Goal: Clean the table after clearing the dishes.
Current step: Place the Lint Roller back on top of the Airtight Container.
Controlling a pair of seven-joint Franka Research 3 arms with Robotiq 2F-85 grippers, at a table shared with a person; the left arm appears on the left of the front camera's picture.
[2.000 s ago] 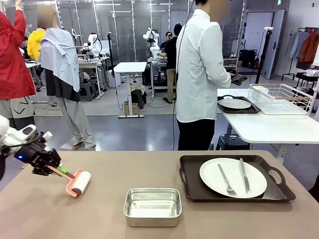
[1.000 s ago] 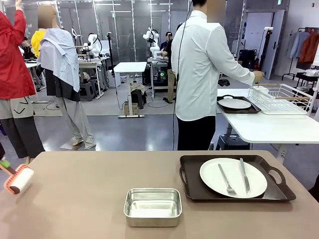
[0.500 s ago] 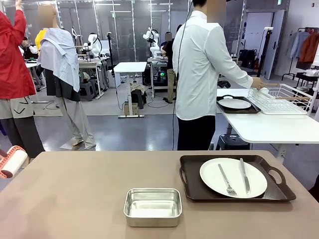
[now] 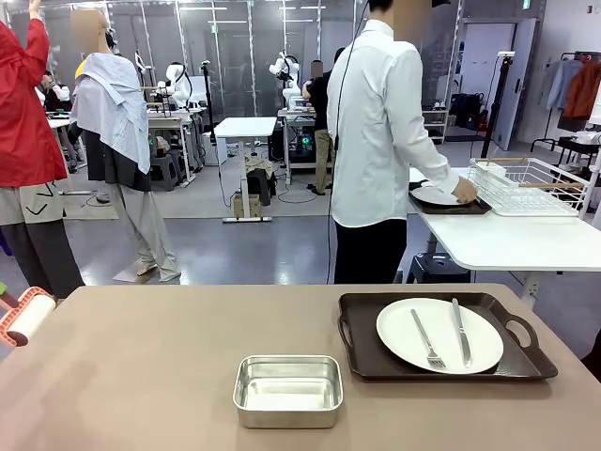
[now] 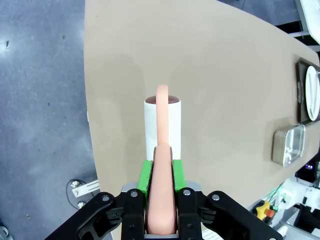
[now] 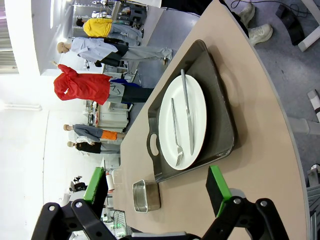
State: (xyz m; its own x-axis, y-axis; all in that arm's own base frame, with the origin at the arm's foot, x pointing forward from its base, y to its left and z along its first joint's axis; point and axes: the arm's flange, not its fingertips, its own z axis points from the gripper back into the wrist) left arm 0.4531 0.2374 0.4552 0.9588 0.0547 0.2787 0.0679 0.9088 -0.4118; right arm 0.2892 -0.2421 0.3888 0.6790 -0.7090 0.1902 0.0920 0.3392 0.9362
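While the left gripper is clamped on the handle of a lint roller, the roller is held at the edge of the bench, far left of the steel pan. The right gripper is spread wide, empty. One plate is seen on a tray right of the pan, a second plate far beyond it.

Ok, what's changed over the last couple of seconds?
The left gripper, shut on the lint roller, has carried it leftward from over the table to its left edge. The person's hand has come down onto the far tray on the white table. Unchanged: the steel pan, and the near tray with its plate, fork and knife.
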